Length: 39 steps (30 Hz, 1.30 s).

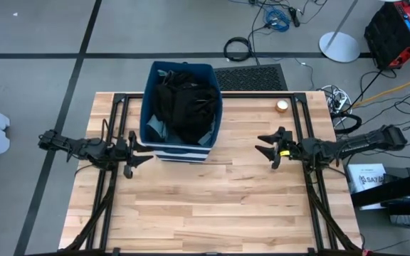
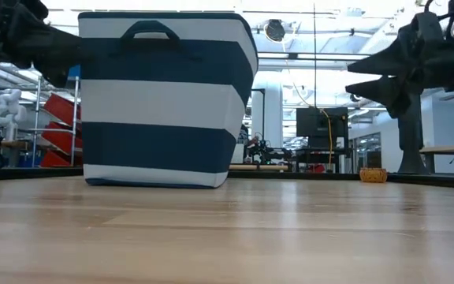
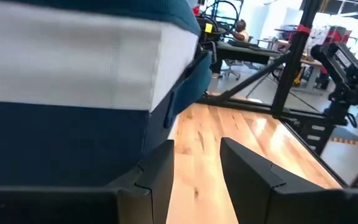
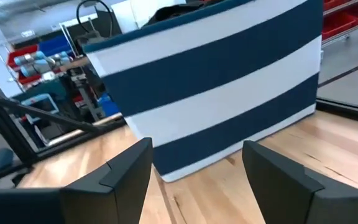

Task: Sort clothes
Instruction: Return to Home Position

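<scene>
Black clothes fill the bin; we see left gripper at nine o'clock, right gripper at three, level, fingers apart.

Bright, even overhead light falls on the surface, and the shadows under the arms are faint. In the low view, windows and ceiling lamps glare white, turning the left claw and right claw into silhouettes. The close bin is blurred in the left wrist view.
</scene>
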Available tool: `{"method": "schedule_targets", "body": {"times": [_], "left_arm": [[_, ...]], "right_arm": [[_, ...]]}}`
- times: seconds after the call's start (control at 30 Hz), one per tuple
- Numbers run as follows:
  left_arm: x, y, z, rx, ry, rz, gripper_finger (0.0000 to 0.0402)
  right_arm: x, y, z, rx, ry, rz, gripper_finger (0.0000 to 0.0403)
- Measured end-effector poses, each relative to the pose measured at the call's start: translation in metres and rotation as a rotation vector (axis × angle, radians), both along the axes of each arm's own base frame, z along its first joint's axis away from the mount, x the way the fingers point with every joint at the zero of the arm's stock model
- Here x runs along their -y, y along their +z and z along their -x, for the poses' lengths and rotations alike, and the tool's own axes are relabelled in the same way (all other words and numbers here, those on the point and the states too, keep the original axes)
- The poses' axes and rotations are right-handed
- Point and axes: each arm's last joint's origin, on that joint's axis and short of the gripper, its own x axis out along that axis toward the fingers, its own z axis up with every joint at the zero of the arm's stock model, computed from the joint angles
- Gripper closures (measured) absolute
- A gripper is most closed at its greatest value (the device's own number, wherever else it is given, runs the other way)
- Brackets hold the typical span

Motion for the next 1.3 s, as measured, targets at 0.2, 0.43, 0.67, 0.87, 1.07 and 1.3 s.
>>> {"method": "schedule_targets", "body": {"times": [0.2,0.43,0.67,0.87,1.07,1.3], "left_arm": [[0.0,-0.006,0.0,-0.063,0.014,0.015,0.0261],[-0.002,-0.008,0.001,-0.078,0.062,0.004,0.0261],[-0.001,-0.009,0.001,-0.088,0.034,0.004,0.0261],[0.001,-0.009,0.001,-0.091,-0.028,0.061,0.0261],[0.001,-0.01,0.001,-0.098,-0.035,0.057,0.0261],[0.001,-0.01,0.001,-0.098,-0.04,0.058,0.0261]], "right_arm": [[0.003,-0.015,0.002,-0.125,-0.021,0.012,0.0165],[0.001,-0.021,0.003,-0.214,0.085,0.111,0.0165],[-0.003,-0.029,0.004,-0.316,0.269,0.213,0.0165],[-0.003,-0.036,0.006,-0.402,0.285,0.269,0.0165],[-0.003,-0.036,0.006,-0.417,0.293,0.325,0.0165],[-0.003,-0.037,0.007,-0.413,0.278,0.24,0.0165]]}}
